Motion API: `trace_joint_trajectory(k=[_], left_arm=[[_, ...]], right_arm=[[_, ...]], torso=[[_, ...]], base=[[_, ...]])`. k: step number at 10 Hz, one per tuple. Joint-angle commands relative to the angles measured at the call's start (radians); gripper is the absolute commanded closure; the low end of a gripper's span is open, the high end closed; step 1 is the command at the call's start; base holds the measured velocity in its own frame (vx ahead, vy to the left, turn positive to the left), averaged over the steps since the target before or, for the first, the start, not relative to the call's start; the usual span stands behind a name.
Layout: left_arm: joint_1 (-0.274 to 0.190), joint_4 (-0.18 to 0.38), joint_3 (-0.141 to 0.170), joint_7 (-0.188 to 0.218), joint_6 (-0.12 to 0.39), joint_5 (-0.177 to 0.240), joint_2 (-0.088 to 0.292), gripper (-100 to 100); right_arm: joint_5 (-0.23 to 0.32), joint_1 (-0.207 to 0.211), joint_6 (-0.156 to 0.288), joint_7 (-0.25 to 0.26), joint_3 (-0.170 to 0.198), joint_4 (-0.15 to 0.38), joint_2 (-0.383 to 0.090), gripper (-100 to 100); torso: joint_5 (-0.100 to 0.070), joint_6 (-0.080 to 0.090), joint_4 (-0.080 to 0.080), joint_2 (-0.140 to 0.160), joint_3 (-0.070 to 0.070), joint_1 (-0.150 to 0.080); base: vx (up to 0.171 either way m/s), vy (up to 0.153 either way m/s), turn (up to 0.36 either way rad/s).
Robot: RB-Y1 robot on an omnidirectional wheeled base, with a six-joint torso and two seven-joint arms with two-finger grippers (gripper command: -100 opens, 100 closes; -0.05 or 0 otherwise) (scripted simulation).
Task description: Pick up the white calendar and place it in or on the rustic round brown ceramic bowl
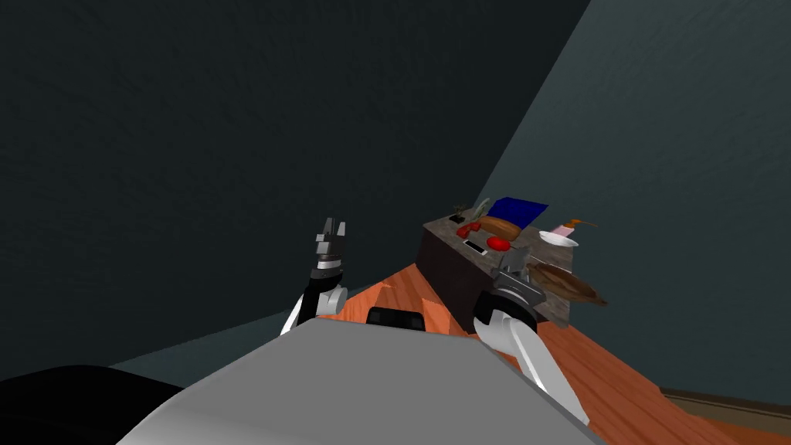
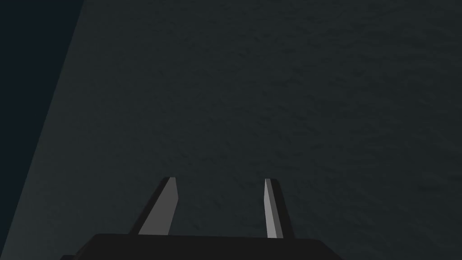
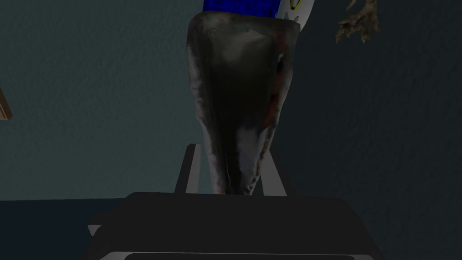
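Our right end effector (image 3: 231, 151) pinches the dark-looking calendar (image 3: 239, 81), the brown bowl (image 1: 568, 282) just beside it, while our left end effector (image 2: 219, 179) stands spread.

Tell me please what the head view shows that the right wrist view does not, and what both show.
Only the head view: the left gripper, raised and open, the brown bowl, a white plate, red things and the orange floor. Only the right wrist view: close up, a dark mottled shape; I cannot tell what it is. Both: the right gripper, the blue thing and the small plant.
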Motion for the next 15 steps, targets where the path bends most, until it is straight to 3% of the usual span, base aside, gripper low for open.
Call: trace_joint_trajectory(k=[1, 9, 14, 15], left_arm=[[0.000, 0.000, 0.000, 0.000, 0.000, 0.000, 0.000, 0], [0.000, 0.000, 0.000, 0.000, 0.000, 0.000, 0.000, 0], [0.000, 0.000, 0.000, 0.000, 0.000, 0.000, 0.000, 0], [0.000, 0.000, 0.000, 0.000, 0.000, 0.000, 0.000, 0]], right_arm=[[-0.007, 0.007, 0.017, 0.019, -0.010, -0.005, 0.005, 100], [-0.027, 0.047, 0.093, 0.103, -0.045, -0.026, 0.023, 100], [-0.036, 0.058, 0.114, 0.129, -0.057, -0.029, 0.045, 100], [-0.037, 0.059, 0.116, 0.131, -0.058, -0.029, 0.046, -100]], torso=[[0.000, 0.000, 0.000, 0.000, 0.000, 0.000], [0.002, 0.001, 0.000, -0.001, -0.001, 0.000], [0.005, 0.001, 0.001, 0.000, 0.001, 0.009], [0.006, 0.000, 0.001, 0.002, 0.002, 0.016]], base=[[0.046, -0.226, 0.082], [0.066, -0.292, 0.056], [0.039, -0.188, 0.031], [0.004, -0.020, -0.001]])
